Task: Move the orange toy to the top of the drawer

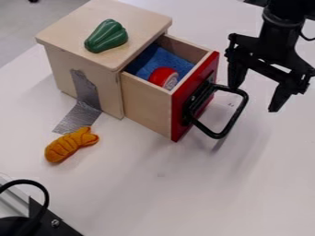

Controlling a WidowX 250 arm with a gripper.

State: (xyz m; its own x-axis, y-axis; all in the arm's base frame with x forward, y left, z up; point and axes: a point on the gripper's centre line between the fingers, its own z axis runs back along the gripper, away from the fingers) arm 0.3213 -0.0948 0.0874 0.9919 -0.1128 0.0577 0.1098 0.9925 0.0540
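The gripper (pixel 253 97) hangs at the upper right, beyond the red drawer front, its two fingers spread wide and nothing between them. An orange toy (pixel 70 144) lies on the white table at the left, in front of the wooden drawer box and well away from the gripper. The wooden drawer box (pixel 142 21) stands at the upper left with its drawer (pixel 148 105) pulled out toward the right.
A green pepper-like toy (pixel 107 36) lies on top of the box. Inside the drawer are a blue cloth (pixel 145 67) and a red round object (pixel 161 76). The black handle (pixel 225 131) juts out. Grey tape (pixel 85 99) runs from box to table (pixel 203 198). Black equipment (pixel 51 221) sits lower left.
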